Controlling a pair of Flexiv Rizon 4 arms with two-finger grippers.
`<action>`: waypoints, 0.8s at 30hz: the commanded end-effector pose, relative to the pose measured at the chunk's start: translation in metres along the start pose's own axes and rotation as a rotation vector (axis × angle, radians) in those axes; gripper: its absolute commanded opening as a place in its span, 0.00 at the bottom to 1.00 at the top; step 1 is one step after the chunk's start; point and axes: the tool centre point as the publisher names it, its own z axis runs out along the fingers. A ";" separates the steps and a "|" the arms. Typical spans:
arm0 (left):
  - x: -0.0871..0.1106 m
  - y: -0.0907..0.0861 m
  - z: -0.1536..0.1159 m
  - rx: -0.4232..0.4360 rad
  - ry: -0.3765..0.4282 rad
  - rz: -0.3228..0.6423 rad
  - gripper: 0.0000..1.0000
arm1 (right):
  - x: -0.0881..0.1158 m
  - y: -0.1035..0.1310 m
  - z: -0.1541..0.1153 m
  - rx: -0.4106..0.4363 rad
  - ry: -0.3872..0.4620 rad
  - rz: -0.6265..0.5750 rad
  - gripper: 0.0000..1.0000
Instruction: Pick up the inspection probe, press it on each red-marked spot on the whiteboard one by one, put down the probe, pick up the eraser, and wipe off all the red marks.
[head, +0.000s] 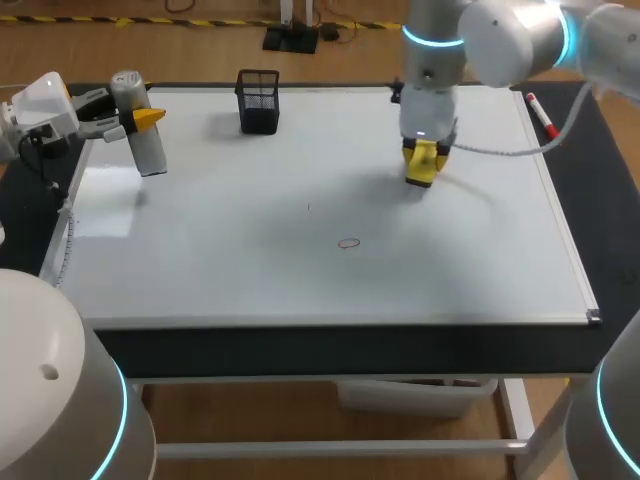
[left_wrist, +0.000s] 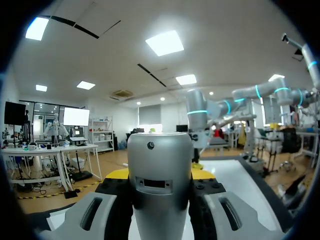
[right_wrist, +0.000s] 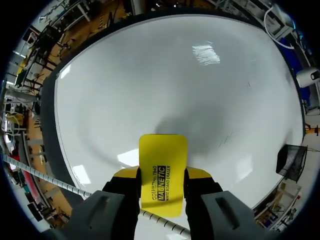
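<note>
Right gripper (right_wrist: 161, 176): clamped on the yellow eraser (right_wrist: 163, 155), one finger on each long side. It is held low over the whiteboard (head: 250, 270), well to the right of the mesh pen holder (head: 259, 100).
Eraser contact: whether the pad touches the board cannot be told (only a soft shadow is seen ahead of it).
Left gripper (left_wrist: 161, 175): closed around the silver inspection probe (left_wrist: 160, 160), which is gripped upright between the fingers. It is held to the left of the pen holder, over the board's left edge.
Red mark (head: 348, 243): one small oval is seen, well apart from the pen holder, toward the robot's side and between the two grippers.
Stage (a judgement): wiping appears not to have begun, and the probe has not been put down.
Risk, missed mark: the oval is small and faint, so it could be passed beside if the stroke is not carried across to it.
Risk, smearing: if the eraser is tilted or pressed lightly, ink could be spread rather than lifted.
Risk, slip: the eraser is gripped near its rear end only, so it could be twisted or pulled out by drag on the board.
Risk, collision: the pen holder could be knocked over by a wide sweep.
Risk, probe: the probe could be dropped on the board if the left grip is loosened.
Red marker pen (head: 541, 115): it lies at the board's right edge, far to the right of the pen holder.
</note>
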 end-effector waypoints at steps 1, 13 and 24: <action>0.000 0.000 0.000 0.002 -0.001 0.002 0.00 | 0.037 0.002 -0.006 0.010 -0.025 0.027 0.00; 0.000 0.000 0.000 0.002 -0.001 0.002 0.00 | 0.094 0.005 -0.005 0.001 -0.048 0.153 0.00; 0.000 0.000 0.000 0.002 -0.001 0.002 0.00 | 0.127 0.008 0.001 -0.016 -0.038 0.222 0.00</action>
